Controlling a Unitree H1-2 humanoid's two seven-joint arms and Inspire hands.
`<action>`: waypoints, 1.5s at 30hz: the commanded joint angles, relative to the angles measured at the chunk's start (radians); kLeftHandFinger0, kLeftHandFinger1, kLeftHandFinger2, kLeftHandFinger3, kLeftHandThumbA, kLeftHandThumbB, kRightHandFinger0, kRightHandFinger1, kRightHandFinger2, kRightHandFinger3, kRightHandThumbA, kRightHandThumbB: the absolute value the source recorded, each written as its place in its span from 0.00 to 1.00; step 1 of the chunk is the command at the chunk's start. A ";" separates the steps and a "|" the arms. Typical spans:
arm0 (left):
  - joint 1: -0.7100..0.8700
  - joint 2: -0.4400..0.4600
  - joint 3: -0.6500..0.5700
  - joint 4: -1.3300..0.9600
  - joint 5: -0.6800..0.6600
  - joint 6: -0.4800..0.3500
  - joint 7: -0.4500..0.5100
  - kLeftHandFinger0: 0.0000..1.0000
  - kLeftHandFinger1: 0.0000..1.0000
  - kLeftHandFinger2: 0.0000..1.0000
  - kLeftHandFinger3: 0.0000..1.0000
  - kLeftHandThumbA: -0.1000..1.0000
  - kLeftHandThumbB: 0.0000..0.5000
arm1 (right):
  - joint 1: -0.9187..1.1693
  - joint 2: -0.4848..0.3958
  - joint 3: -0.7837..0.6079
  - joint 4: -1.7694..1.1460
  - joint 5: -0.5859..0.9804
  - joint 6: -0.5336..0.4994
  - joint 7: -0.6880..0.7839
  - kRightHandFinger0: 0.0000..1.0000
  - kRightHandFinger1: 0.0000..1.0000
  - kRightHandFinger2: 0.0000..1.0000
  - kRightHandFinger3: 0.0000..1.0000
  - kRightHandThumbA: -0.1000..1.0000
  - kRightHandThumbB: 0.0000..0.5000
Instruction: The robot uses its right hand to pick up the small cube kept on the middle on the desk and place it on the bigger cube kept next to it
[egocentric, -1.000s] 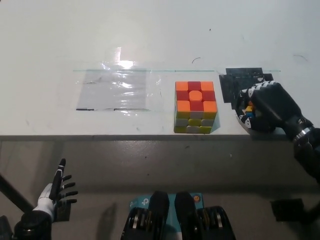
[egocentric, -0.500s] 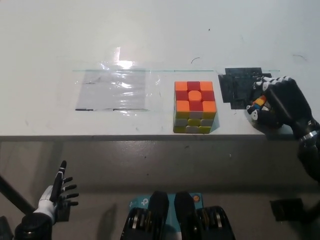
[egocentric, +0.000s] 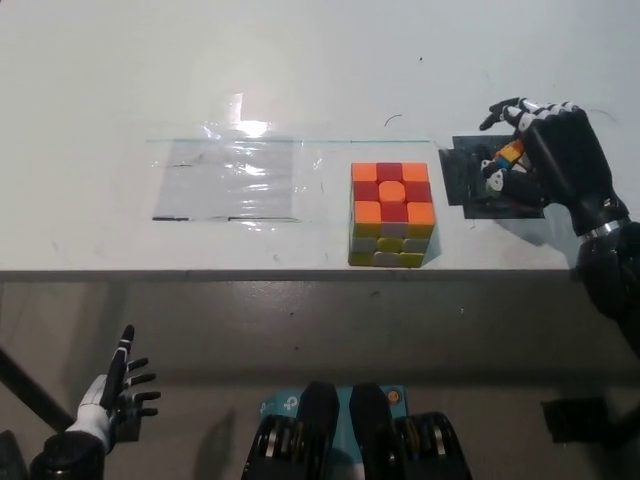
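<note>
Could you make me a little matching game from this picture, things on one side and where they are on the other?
Things:
1. big cube
2. small cube
3. white left hand
4. clear plastic sheet

Places:
a. low, below the desk's edge
b. held in the black right hand
c. flat on the desk, left of the big cube
d. near the desk's front edge, middle

Pairs: 1-d, 2-b, 3-a, 4-c

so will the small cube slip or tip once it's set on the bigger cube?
Probably stable: the bigger cube shows a flat, level top. The small cube looks rigid and light in the right hand. Glossy tiles might let it slide.
</note>
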 joint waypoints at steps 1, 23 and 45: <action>-0.016 0.015 -0.008 -0.016 0.010 -0.039 -0.001 0.59 0.64 0.73 0.81 1.00 0.12 | -0.071 -0.012 0.011 -0.004 0.023 -0.036 -0.092 0.00 0.30 0.65 0.57 0.00 0.57; 0.043 0.007 -0.015 -0.027 0.011 -0.043 -0.003 0.64 0.67 0.78 0.85 1.00 0.03 | -0.149 0.028 0.058 -0.154 -0.007 -0.036 0.002 0.00 0.17 0.57 0.50 0.00 0.47; 0.054 0.008 -0.016 -0.025 0.013 -0.046 0.001 0.66 0.71 0.81 0.86 1.00 0.04 | -0.131 0.104 0.048 -0.259 -0.043 -0.036 0.077 0.00 0.02 0.51 0.50 0.00 0.71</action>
